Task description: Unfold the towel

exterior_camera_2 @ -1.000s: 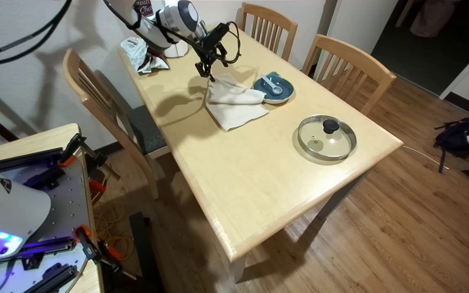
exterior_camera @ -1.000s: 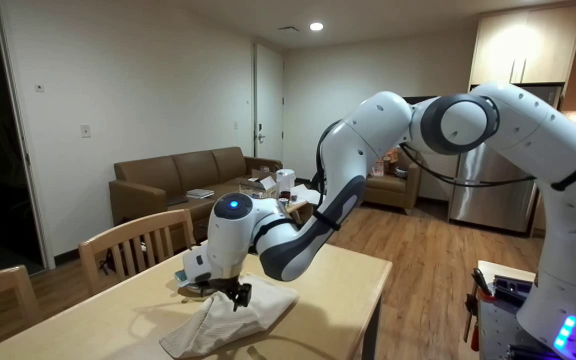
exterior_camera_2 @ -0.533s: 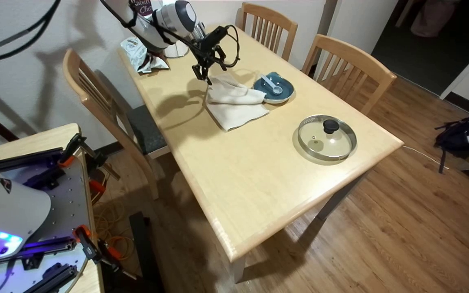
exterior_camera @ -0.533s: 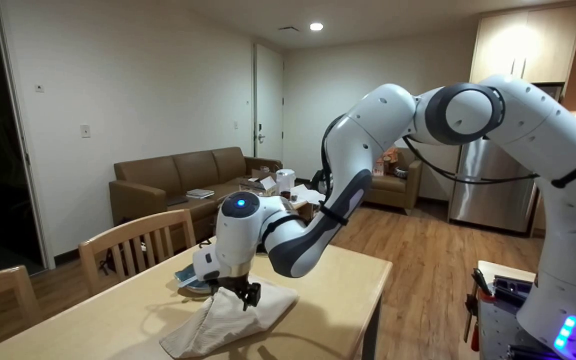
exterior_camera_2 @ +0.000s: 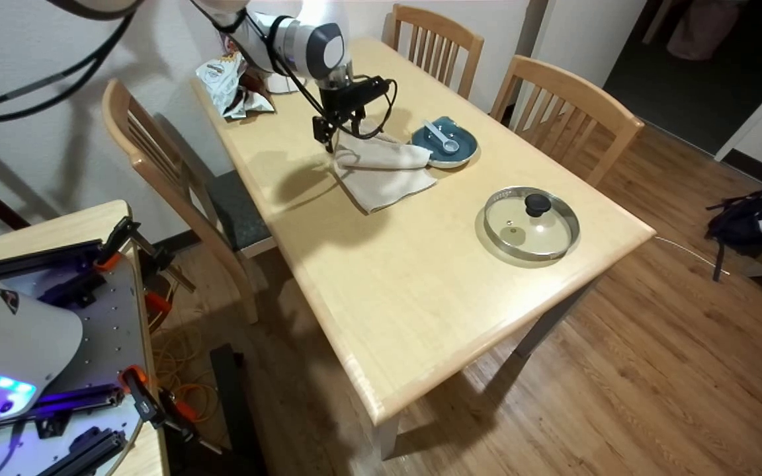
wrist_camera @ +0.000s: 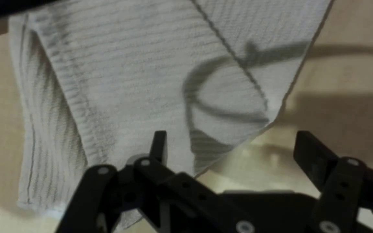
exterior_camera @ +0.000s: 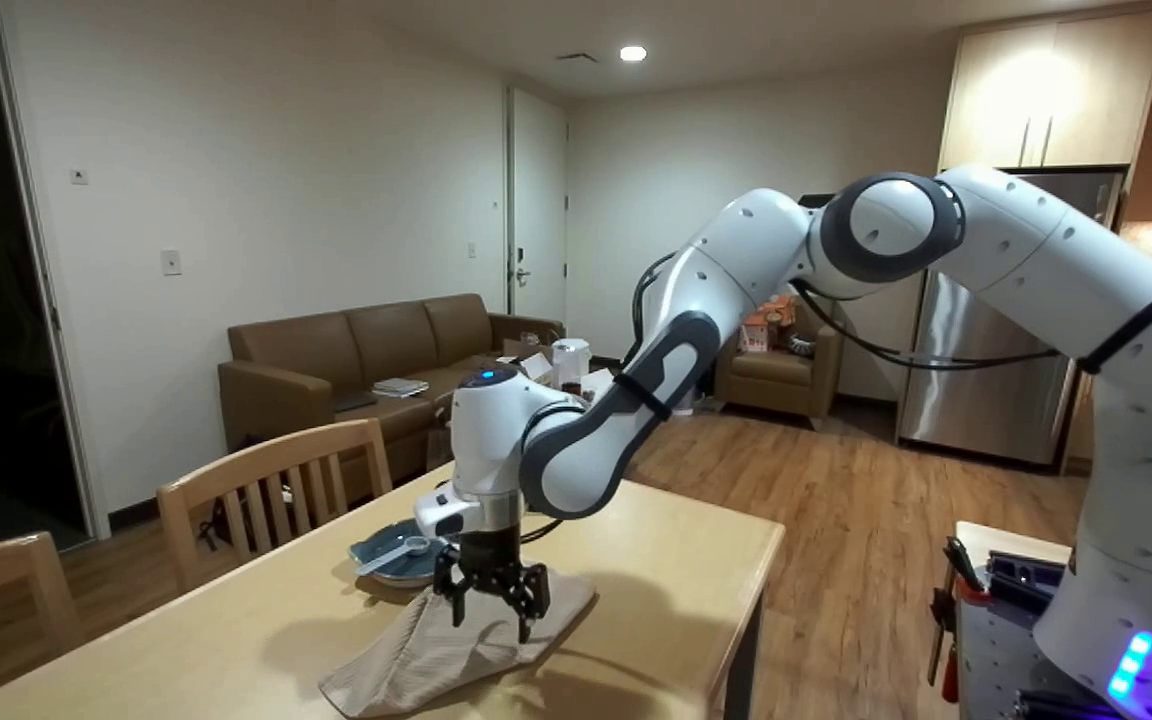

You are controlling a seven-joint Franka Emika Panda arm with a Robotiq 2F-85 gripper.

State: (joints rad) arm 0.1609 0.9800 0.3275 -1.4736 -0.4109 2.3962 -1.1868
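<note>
Looking into one blue dish [exterior_camera_2: 466,141], near the edge of the pale wooden surface [exterior_camera_2: 414,291] lined with two chairs [exterior_camera_2: 578,92], and finding one pale spoon [exterior_camera_2: 440,136] inside, with its handle across the rim. Spotting one crumpled bag [exterior_camera_2: 221,84] at a corner of the surface, but not seeing into it. Counting one towel [exterior_camera_2: 387,158], partly folded over on itself, just beside the dish, between that edge and the opposite one; not being able to tell if touching the dish. Counting one glass lid [exterior_camera_2: 528,231] near the corner diagonally opposite the bag. Holding the gripper [wrist_camera: 231,145] above the towel's border, spreading the fingers [wrist_camera: 310,158] wide apart and gripping nothing. Counting a third chair [exterior_camera_2: 239,208] at the opposite edge. Seeing beyond, in an exterior view, one brown sofa [exterior_camera: 386,345], one armchair [exterior_camera: 771,370], one steel refrigerator [exterior_camera: 986,385] and wood flooring [exterior_camera: 836,500].
</note>
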